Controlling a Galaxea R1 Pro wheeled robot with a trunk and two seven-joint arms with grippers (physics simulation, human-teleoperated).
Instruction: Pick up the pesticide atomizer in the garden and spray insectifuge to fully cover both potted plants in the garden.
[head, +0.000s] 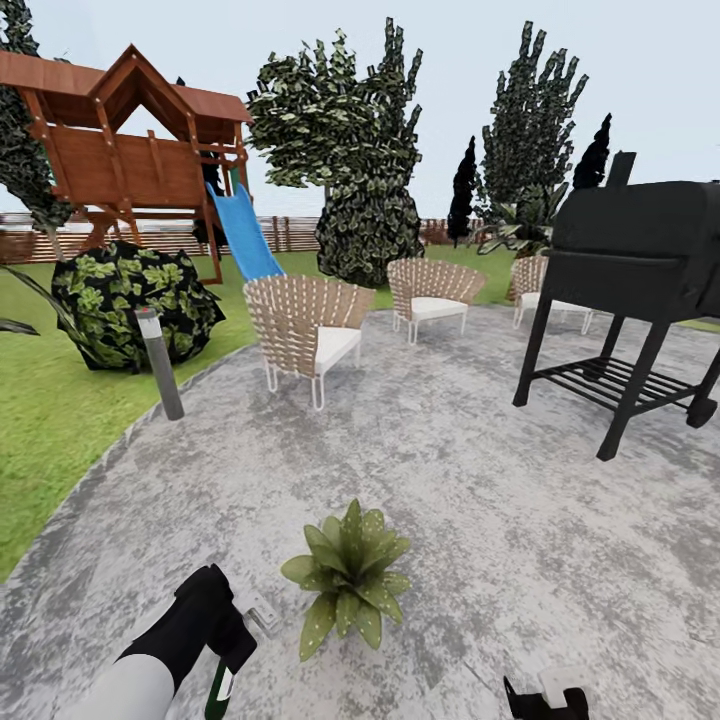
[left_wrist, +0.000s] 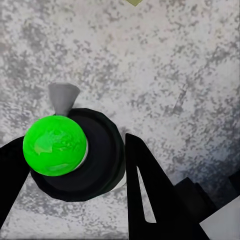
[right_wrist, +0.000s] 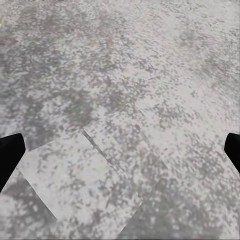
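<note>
Between the left jaws, pinched, the atomizer hangs upright over the patio (grey nozzle pointing beyond the fingertips), near a plant. The right jaws are spread.

Bright, even daylight, soft faint shadows, grainy low-resolution renders with wide-angle stretching.

Left end effector clamped; right end effector spread wide.
</note>
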